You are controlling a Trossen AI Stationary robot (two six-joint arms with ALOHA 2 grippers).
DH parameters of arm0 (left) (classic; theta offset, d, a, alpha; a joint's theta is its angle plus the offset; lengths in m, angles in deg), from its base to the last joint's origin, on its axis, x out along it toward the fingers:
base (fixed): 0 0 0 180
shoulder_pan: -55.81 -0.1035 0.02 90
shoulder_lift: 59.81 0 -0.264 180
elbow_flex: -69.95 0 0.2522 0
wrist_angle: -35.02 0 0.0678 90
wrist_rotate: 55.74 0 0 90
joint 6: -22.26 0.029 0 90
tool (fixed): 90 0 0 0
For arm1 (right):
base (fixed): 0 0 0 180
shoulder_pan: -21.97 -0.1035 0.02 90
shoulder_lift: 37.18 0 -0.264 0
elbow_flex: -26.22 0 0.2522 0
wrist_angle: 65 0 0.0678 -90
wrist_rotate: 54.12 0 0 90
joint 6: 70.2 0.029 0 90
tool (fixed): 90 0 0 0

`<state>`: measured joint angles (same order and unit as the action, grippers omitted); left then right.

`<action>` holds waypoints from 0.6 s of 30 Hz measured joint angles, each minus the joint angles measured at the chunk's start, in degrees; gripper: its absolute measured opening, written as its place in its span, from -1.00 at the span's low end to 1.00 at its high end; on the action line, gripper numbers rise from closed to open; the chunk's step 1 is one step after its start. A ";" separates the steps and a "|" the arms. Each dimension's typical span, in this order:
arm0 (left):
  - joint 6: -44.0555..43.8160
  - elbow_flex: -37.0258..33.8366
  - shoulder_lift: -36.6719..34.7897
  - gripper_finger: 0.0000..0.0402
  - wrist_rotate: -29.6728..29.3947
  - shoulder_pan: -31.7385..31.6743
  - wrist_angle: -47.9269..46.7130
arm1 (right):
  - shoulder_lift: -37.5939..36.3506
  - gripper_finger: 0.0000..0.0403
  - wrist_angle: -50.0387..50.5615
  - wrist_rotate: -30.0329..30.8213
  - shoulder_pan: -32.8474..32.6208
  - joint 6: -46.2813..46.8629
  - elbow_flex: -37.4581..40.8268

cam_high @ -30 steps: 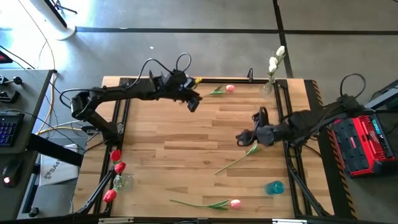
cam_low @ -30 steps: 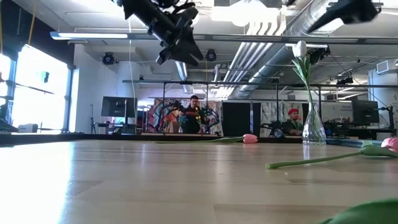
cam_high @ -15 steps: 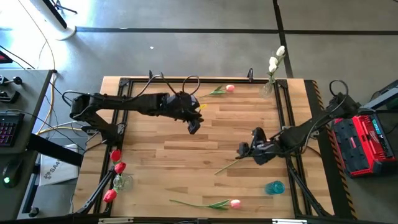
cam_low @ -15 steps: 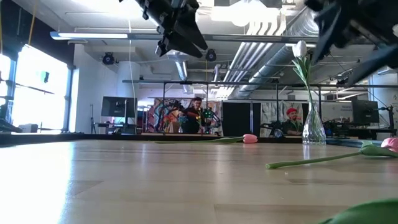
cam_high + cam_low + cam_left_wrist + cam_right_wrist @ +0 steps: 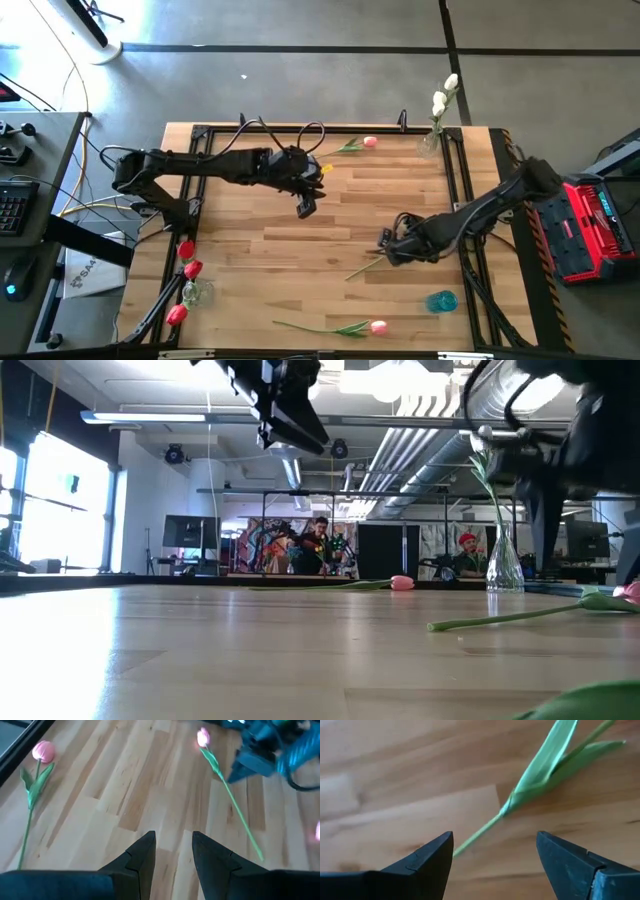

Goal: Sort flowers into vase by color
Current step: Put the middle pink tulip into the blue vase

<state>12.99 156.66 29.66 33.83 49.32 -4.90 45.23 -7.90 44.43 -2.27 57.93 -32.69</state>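
Wooden tabletop (image 5: 300,250) shows between the right gripper (image 5: 495,851)'s wide-apart fingers, the pink tulip (image 5: 540,772)'s stem lying crosswise just ahead — I'd settle lower, centring it before closing — left gripper (image 5: 173,851), fingers narrowly apart, hovers.

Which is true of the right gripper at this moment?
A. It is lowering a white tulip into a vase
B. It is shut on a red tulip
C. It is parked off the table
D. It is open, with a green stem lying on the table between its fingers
D: in the right wrist view the right gripper is open, and the green stem lies on the wood between its fingers.
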 joint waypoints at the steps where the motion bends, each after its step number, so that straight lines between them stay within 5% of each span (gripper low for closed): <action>1: 1.25 0.00 0.00 -0.42 0.04 0.00 -0.42 | 0.72 0.36 0.12 -0.24 0.98 0.00 0.00; 11: 10.95 0.00 0.00 -0.42 0.21 -0.63 -4.35 | 6.35 0.34 2.61 -7.01 8.93 -0.94 0.00; 18: 12.24 0.00 0.00 -0.42 0.21 -1.54 -6.91 | 8.68 0.00 6.04 -11.12 8.36 -1.09 -0.33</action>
<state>25.23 156.66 29.66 34.03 47.78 -11.82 53.91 -1.86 33.31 6.09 56.84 -33.02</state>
